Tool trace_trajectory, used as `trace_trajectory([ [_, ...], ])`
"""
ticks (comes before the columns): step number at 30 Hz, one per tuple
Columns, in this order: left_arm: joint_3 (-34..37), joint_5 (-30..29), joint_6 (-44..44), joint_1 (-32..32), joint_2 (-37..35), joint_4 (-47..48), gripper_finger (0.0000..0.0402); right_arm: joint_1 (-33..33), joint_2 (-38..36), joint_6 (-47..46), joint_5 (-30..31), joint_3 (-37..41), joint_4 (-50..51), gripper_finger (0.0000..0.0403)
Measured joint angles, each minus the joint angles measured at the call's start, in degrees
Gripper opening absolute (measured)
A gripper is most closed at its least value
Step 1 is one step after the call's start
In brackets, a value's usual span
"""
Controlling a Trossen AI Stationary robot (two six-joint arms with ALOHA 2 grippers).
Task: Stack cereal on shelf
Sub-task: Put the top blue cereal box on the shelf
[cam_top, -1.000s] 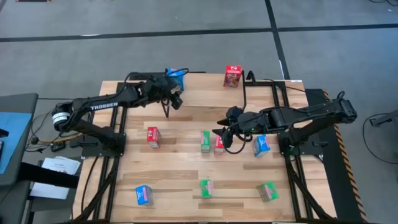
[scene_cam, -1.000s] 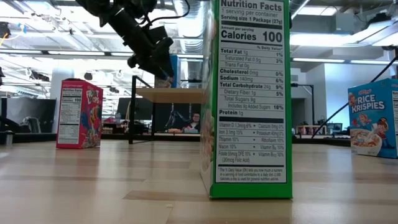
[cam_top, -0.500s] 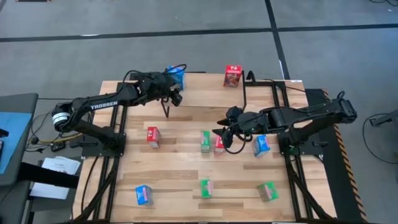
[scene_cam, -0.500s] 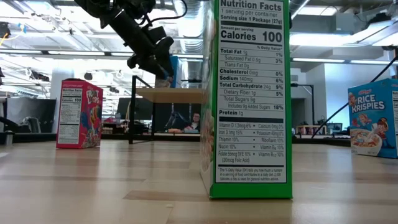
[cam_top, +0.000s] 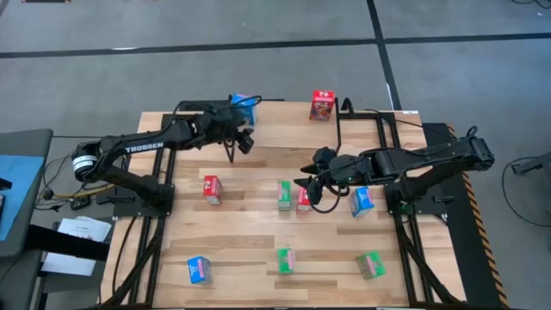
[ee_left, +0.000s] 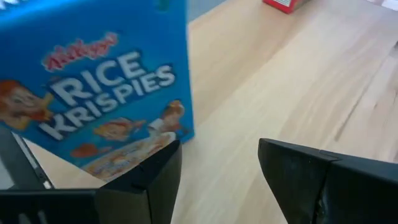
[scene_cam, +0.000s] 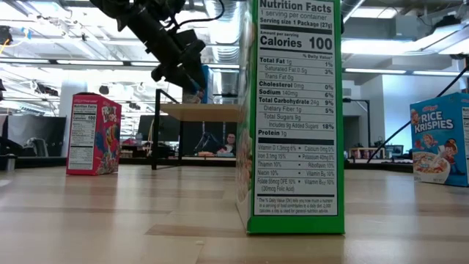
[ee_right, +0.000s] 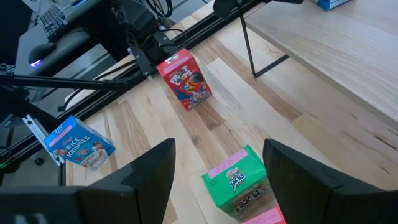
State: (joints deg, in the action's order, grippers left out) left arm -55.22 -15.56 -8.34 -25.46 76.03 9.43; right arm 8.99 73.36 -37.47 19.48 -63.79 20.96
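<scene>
Wooden tabletop lying scattered with cereal; left gripper hovering parted beside a blue box on the shelf; right gripper hanging wide over a green box.

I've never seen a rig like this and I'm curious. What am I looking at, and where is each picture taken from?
These are two robot arms at a wooden table, each ending in a two-finger gripper. One picture looks straight down, one looks level across the tabletop, and two come from cameras on the arms' wrists. Seven small cereal boxes stand on the table. A blue box and a red box sit on the low shelf at the back. The left gripper is open beside the blue box. The right gripper hovers open near a green box. Nothing is held.
</scene>
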Motion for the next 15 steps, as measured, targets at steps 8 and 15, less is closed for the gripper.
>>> trace_trajectory([
  [8, 0.05, -0.72, -1.98, -0.06, 1.77, -0.66, 0.0203, 0.0, 0.0, -0.02, 0.0, 0.0, -0.03, 0.0265],
  [15, 0.07, -2.57, -2.03, -0.04, 6.03, -3.25, 0.0203, 0.0, 0.0, -0.02, -0.02, 0.0, -0.05, 0.0265],
])
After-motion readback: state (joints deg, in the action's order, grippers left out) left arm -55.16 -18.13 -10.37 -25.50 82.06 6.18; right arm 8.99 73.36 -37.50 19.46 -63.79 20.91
